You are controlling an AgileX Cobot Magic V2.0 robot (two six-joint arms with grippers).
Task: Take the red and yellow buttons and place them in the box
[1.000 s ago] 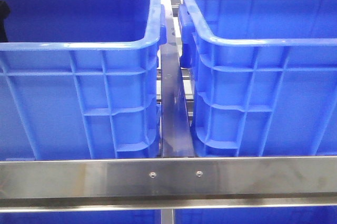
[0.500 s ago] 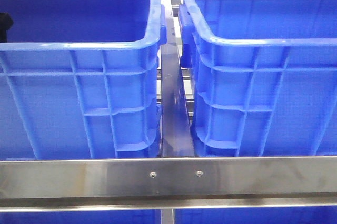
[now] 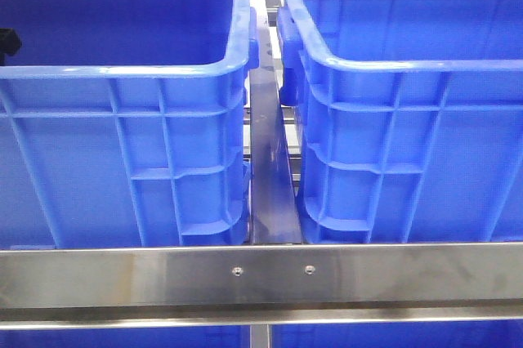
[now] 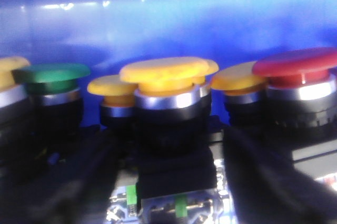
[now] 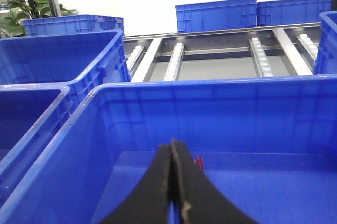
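My left gripper [image 4: 174, 203] sits deep in the left crate [image 3: 122, 70], fingers [image 4: 73, 182] spread apart, one on each side of a yellow button [image 4: 166, 90] that stands between them; the pads do not appear to touch it yet. Just to one side of it stands a red button [image 4: 300, 74], with more yellow caps close around and a green button [image 4: 55, 77] on the other side (not wanted).

My right gripper [image 5: 172, 182] hangs over the right crate [image 5: 221, 124] with its fingers pressed together and nothing between them. A small red piece [image 5: 199, 162] shows just beyond the fingertips on that crate's floor; I judge it a button already delivered, but it is too small to confirm.

Assessment: early stage. At most one piece placed, several red and yellow ones remaining, and the present pick not yet closed.
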